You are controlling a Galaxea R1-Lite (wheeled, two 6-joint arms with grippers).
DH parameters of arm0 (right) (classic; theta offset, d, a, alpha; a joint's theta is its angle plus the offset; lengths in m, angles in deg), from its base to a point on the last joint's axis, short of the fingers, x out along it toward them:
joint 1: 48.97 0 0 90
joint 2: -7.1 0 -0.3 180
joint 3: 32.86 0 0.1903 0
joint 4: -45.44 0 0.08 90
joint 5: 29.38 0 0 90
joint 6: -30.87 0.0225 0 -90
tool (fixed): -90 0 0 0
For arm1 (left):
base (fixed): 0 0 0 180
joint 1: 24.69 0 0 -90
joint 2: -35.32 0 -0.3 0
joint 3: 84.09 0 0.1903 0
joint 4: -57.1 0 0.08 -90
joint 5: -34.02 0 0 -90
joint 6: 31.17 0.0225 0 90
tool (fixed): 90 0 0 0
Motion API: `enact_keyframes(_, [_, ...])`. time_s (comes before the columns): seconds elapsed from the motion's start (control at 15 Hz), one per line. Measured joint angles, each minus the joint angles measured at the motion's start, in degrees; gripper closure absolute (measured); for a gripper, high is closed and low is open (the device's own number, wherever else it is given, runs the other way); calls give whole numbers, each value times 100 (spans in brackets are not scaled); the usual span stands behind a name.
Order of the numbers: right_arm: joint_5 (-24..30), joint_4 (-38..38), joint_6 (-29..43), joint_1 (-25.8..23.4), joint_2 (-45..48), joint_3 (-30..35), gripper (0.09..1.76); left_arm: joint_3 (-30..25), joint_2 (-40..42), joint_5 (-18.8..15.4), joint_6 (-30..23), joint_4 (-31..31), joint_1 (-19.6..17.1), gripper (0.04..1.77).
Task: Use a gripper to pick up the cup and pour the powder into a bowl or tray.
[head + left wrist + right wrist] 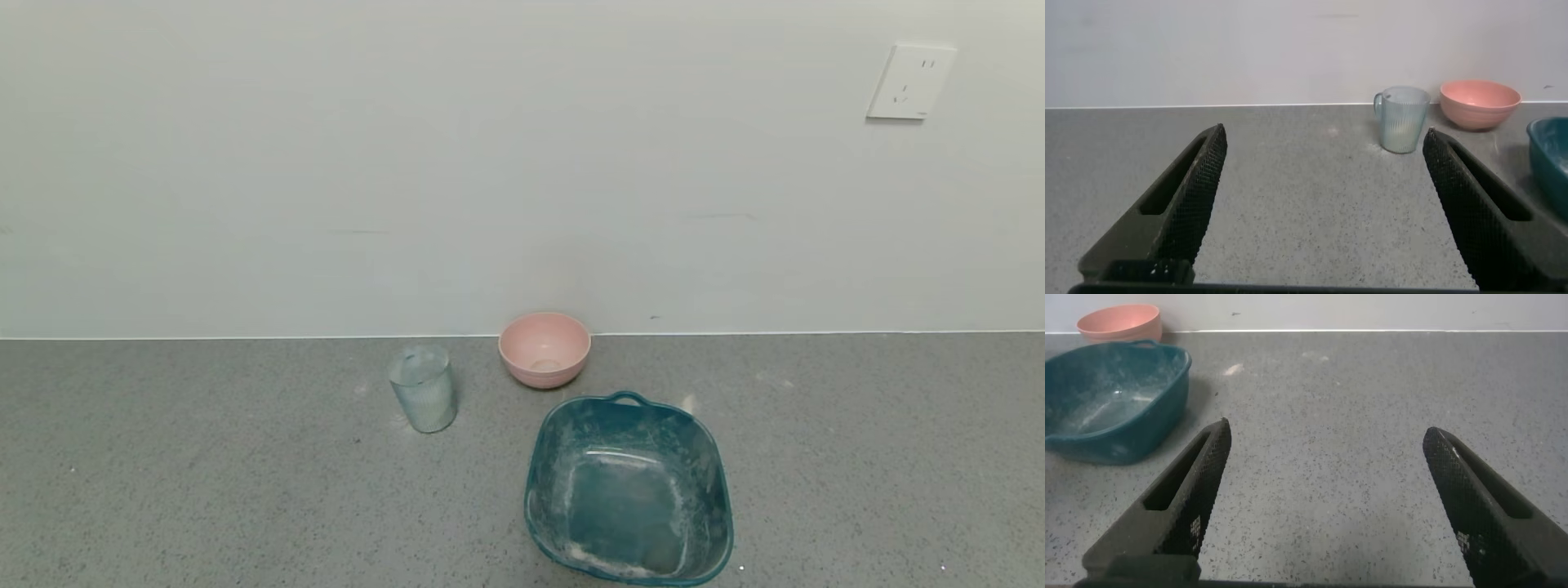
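Observation:
The cup [423, 388] is a clear ribbed glass, clouded whitish with powder, standing upright on the grey counter left of the pink bowl [544, 349]. Neither gripper shows in the head view. In the left wrist view my left gripper [1323, 139] is open and empty, well above the counter, with the cup [1403, 119] and the pink bowl [1479, 102] well ahead of it. In the right wrist view my right gripper [1324, 434] is open and empty over bare counter, with the pink bowl [1120, 322] far off.
A larger teal squarish basin [627, 490], dusted white inside, stands in front of the pink bowl; it also shows in the right wrist view [1110, 396]. A wall runs along the counter's back edge, with a socket [910, 82] high on the right.

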Motion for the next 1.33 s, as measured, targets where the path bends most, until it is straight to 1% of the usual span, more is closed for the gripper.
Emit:
enact_keyframes(0.13, [-2, 2, 0, 2, 0, 0, 14, -286, 22, 2, -11, 91, 0, 9])
enact_keyframes(0.2, [-2, 0, -2, 0, 0, 0, 14, -339, 26, -61, -18, 77, 0, 9])
enact_keyframes(0.4, [-2, 0, -2, -1, 0, 0, 14, -380, 35, -354, -22, -107, 0, 9])
enact_keyframes(0.53, [0, 0, -2, -1, 0, 0, 14, -390, 35, -449, -30, -408, 2, 9])
enact_keyframes(0.73, [-2, 0, 0, -1, 0, 0, 14, -390, 35, -472, -105, -751, 2, 9])
enact_keyframes(1.33, [-2, 0, 0, -1, 0, 0, 14, -390, 35, -477, -138, -723, 2, 9])
